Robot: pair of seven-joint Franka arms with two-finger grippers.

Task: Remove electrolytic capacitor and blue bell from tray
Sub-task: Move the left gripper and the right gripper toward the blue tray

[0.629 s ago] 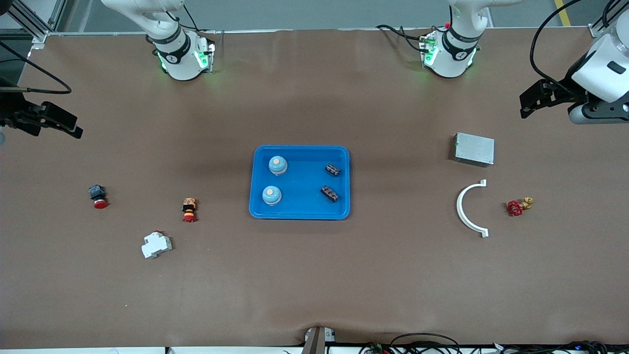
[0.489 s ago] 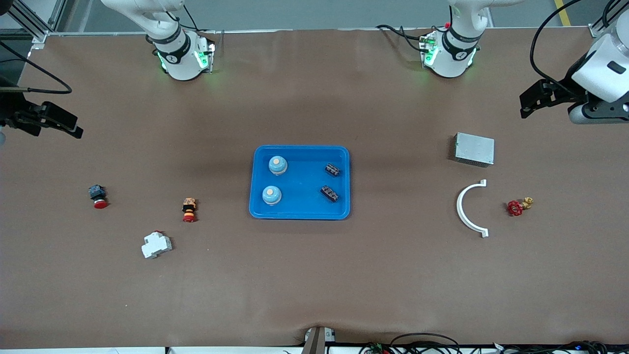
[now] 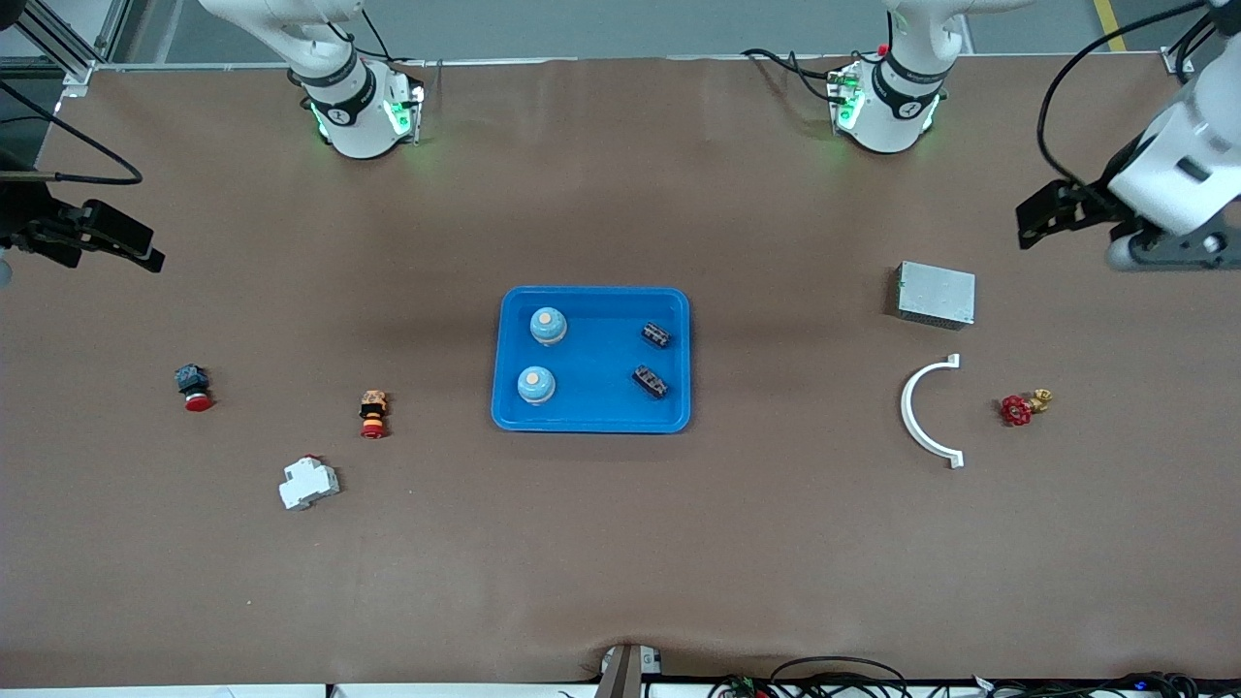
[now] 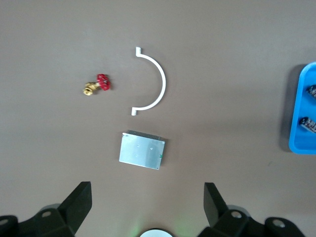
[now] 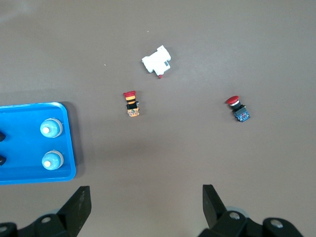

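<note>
A blue tray (image 3: 593, 293) sits at the table's middle. In it are two light-blue bells (image 3: 548, 326) (image 3: 535, 385) on the side toward the right arm's end, and two small dark capacitors (image 3: 656, 335) (image 3: 650, 381) on the side toward the left arm's end. My left gripper (image 3: 1030, 218) is open and empty, up over bare table by the grey box; its wrist view shows its gripper (image 4: 146, 197) and the capacitors (image 4: 308, 124). My right gripper (image 3: 145, 254) is open and empty, over bare table at the right arm's end; its wrist view shows its gripper (image 5: 146, 197) and the bells (image 5: 51, 128).
Toward the left arm's end lie a grey metal box (image 3: 936, 295), a white curved bracket (image 3: 916, 412) and a red-handled valve (image 3: 1018, 408). Toward the right arm's end lie a red push button (image 3: 194, 386), an orange-and-red button (image 3: 373, 414) and a white breaker (image 3: 308, 483).
My left arm's wrist has tilted and its gripper has shifted slightly. The right arm and the things in the tray have not moved.
</note>
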